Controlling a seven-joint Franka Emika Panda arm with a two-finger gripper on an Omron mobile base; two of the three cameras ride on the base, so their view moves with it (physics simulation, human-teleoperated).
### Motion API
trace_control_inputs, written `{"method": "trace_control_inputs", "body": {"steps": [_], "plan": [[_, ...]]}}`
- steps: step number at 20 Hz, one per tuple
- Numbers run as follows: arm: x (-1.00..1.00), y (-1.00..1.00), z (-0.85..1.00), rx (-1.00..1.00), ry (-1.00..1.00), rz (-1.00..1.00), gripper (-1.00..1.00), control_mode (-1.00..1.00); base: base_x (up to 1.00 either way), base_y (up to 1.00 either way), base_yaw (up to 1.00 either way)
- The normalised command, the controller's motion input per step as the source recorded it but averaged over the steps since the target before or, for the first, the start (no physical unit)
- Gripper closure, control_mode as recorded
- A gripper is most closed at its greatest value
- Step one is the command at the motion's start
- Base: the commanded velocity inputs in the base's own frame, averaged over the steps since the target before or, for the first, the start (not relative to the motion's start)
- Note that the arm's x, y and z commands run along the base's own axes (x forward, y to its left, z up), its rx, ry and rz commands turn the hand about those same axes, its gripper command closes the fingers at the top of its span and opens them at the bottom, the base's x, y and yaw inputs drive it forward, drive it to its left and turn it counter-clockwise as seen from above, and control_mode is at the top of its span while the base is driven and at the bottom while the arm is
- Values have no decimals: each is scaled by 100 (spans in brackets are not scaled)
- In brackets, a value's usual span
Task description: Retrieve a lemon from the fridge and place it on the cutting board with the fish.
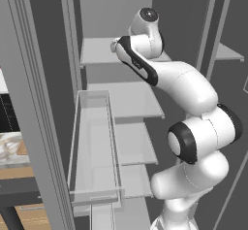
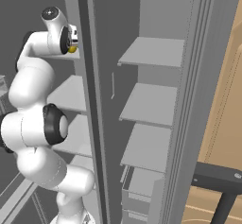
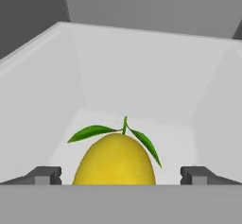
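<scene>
Lemon: small bright yellow leafy fruit [image 3: 116,159] sits between our tool's [image 3: 121,175] spread, empty dark fingertips [image 3: 45,175].
Risk: we could nudge it rolling along the pale grey fridge shelf [image 3: 137,119].

wooden floor [image 2: 212,124] at right, dark counter [image 1: 14,188] at right.

The lemon [image 3: 116,159] is flanked by the spread fingertips [image 3: 45,176] of the gripper [image 3: 120,176], with a clear gap left on each side. Passage sideways and beyond is closed off by the pale walls of the fridge [image 3: 142,72], while open room is left above the fruit.
</scene>
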Motion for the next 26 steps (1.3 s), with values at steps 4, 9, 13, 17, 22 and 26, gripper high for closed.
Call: {"method": "trace_control_inputs", "body": {"steps": [4, 9, 13, 17, 22, 26], "plan": [[22, 0, -11, 0, 0, 0, -100, -100, 0, 0, 0], [2, 0, -6, 0, 1, 0, -100, -100, 0, 0, 0], [0, 0, -12, 0, 1, 0, 100, -100, 0, 0, 0], [0, 0, -13, 0, 0, -3, 100, -100, 0, 0, 0], [-39, 0, 0, 1, 0, -10, 100, -100, 0, 0, 0], [-97, 0, 11, 12, 0, -23, 100, -100, 0, 0, 0]]}}
